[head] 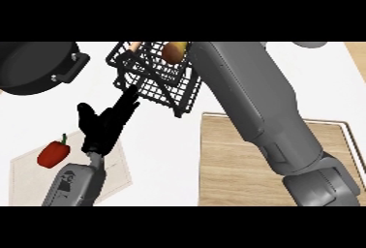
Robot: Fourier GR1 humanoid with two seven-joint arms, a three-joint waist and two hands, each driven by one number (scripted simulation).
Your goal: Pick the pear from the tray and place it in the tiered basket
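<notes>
The pear [174,52], yellow-brown, shows inside the upper part of the black wire tiered basket [159,80] at the top centre. My right forearm [250,97] stretches from the lower right across the wooden tray [236,169] up to the basket's right side. Its hand is hidden past the end of the arm at the picture's top. Left of the basket's lower corner, my left hand [103,123] stands open with its fingers straight and pointing up, holding nothing. No fruit shows on the tray.
A black pot [36,65] with a side handle sits at the top left. A red bell pepper [53,154] lies on a pale placemat at the lower left, beside my left forearm.
</notes>
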